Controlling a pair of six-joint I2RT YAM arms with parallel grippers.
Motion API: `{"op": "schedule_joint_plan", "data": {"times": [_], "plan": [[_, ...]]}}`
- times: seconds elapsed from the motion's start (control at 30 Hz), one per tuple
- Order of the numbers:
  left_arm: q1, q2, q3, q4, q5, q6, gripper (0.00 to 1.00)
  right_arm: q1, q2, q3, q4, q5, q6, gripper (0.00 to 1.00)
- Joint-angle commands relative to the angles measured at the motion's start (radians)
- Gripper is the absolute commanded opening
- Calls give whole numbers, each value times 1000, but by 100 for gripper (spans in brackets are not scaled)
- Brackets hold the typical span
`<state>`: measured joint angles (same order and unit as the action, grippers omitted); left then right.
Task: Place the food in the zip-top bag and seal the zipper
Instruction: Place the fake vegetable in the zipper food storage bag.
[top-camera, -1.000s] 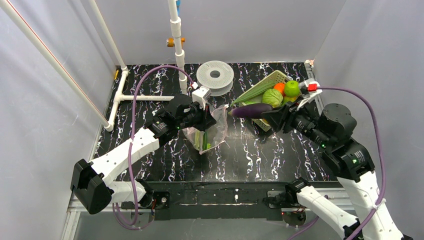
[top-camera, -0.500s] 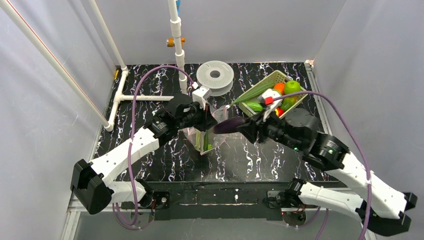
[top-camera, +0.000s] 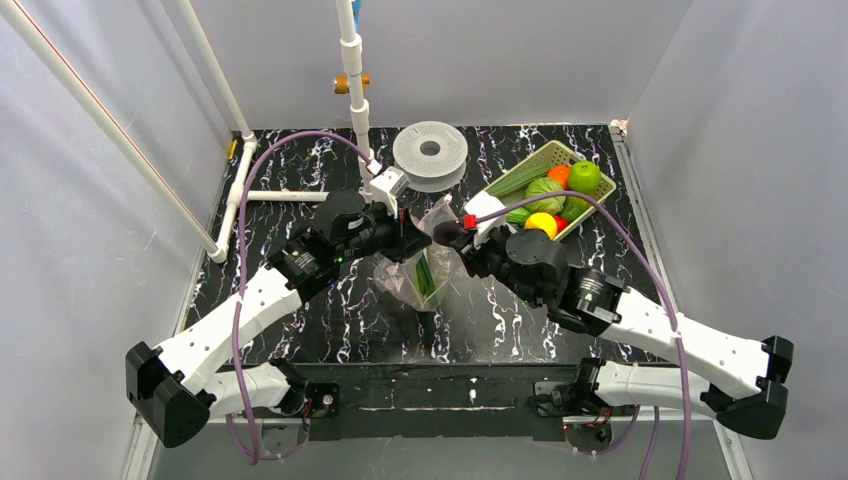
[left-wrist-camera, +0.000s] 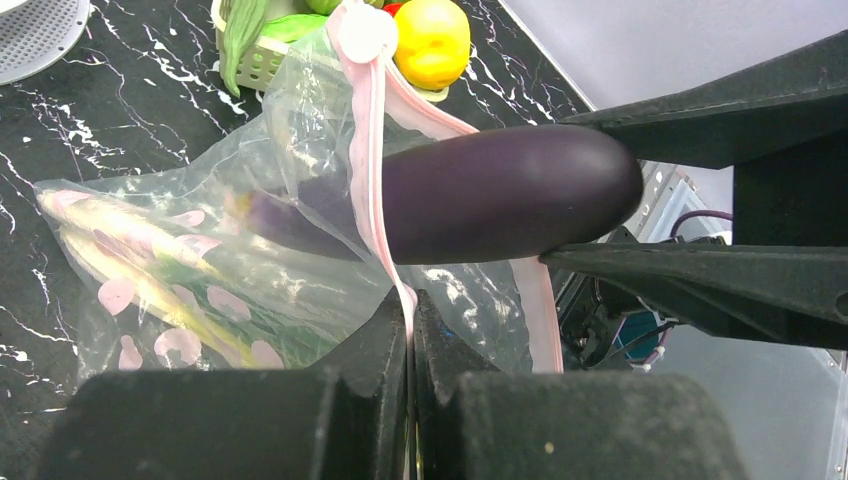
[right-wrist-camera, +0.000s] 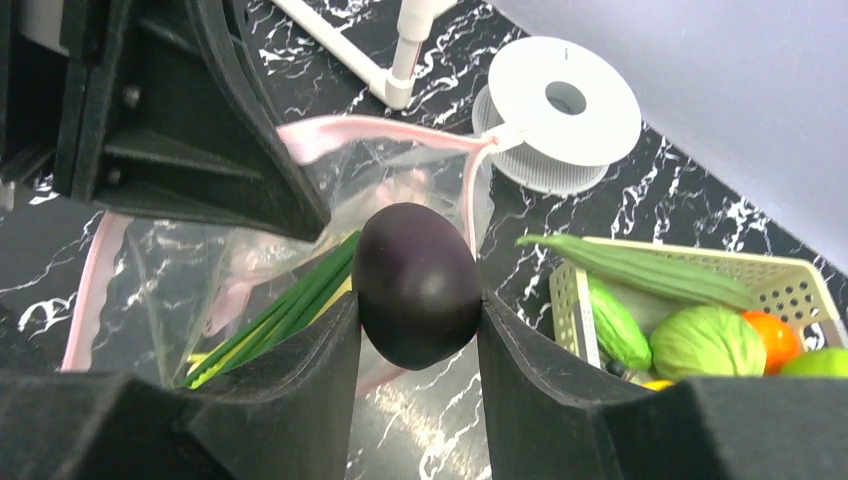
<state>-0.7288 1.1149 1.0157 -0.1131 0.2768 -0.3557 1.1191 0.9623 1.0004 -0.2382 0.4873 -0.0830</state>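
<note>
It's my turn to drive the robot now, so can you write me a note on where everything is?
Left gripper: shut on the zipper, holding the zip-top bag open.
Right gripper: gripping the eggplant, whose tip is already through the bag's mouth.
Done: green stalks lie in the bag.
Left: release the eggplant inside, bag the yellow piece and the pale green round head from the basket, then seal the zipper.

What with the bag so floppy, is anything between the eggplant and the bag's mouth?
Nothing visible. The right gripper holds the eggplant with its tip already through the zip-top bag's open mouth, between the two zipper strips; the left gripper pinches one strip. Only the green stalk lies deeper inside.
</note>
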Motion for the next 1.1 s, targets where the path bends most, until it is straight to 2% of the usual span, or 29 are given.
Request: {"op": "schedule_joint_plan", "data": {"times": [0.0, 0.07, 0.37, 0.6, 0.8, 0.9, 1.03, 1.07], "plan": [[-1, -40, 32, 6, 7, 4, 0, 8, 59, -10, 218, 44, -94, 1], [0, -44, 31, 6, 5, 6, 0, 8, 89, -33, 311, 37, -112, 1], [-1, -69, 21, 11, -11, 14, 0, 5, 193, -81, 508, 67, -94, 1], [0, -70, 20, 9, -18, 18, 0, -33, 244, -93, 505, 25, 15, 1], [-1, -73, 19, 7, -26, 23, 0, -75, 170, -149, 410, -44, 191, 34], [-1, -71, 19, 8, -24, 21, 0, -77, 141, -144, 312, -77, 261, 58], [0, -63, 19, 9, -27, 23, 0, -77, 76, -147, 242, -129, 336, 76], [0, -59, 18, 9, -27, 23, 0, -77, 63, -141, 214, -148, 346, 78]]}}
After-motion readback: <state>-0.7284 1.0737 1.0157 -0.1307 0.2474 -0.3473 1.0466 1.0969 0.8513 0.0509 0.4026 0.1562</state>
